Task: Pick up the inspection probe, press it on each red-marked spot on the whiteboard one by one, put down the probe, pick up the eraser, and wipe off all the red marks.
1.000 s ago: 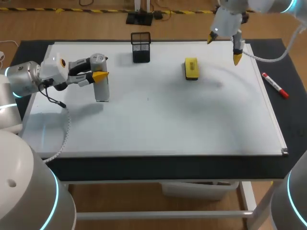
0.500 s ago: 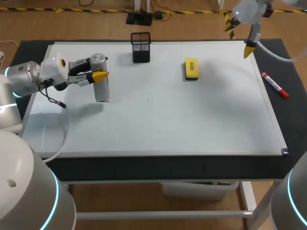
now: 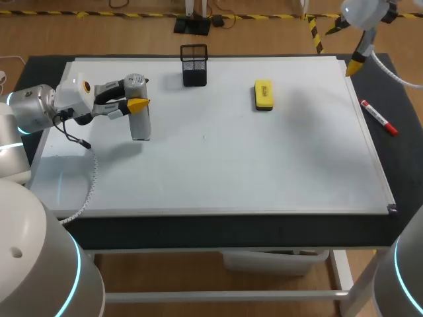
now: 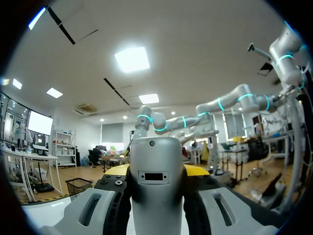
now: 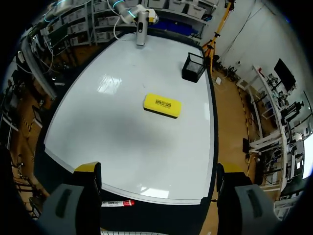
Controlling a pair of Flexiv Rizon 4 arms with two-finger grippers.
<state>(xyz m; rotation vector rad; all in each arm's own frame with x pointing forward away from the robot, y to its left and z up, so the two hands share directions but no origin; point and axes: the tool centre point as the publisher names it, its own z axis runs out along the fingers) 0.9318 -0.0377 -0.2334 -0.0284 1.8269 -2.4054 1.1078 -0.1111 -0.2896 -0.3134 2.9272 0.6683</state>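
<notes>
The inspection probe [image 3: 139, 117], a grey cylinder, is held upright in the air over the left part of the whiteboard [image 3: 218, 165]. My left gripper [image 3: 137, 104] comes in sideways and is shut on its upper half. In the left wrist view the probe [image 4: 157, 196] fills the gap between the yellow tips. The yellow eraser [image 3: 263, 94] lies at the back middle of the board. My right gripper [image 3: 349, 45] hangs open and empty, high above the far right corner. From there the right wrist view looks down on the eraser [image 5: 162, 105] and the far probe [image 5: 142, 27]. No red marks show on the board.
A black mesh pen holder [image 3: 193, 65] stands at the board's back edge, left of the eraser. A red marker [image 3: 378, 117] lies on the dark table strip beside the board's right edge. A tiny dark speck [image 3: 203, 137] sits near the board's middle.
My right arm has swung right and back, from over the board's far right part to beyond its corner. The left arm and the probe have stayed put.
</notes>
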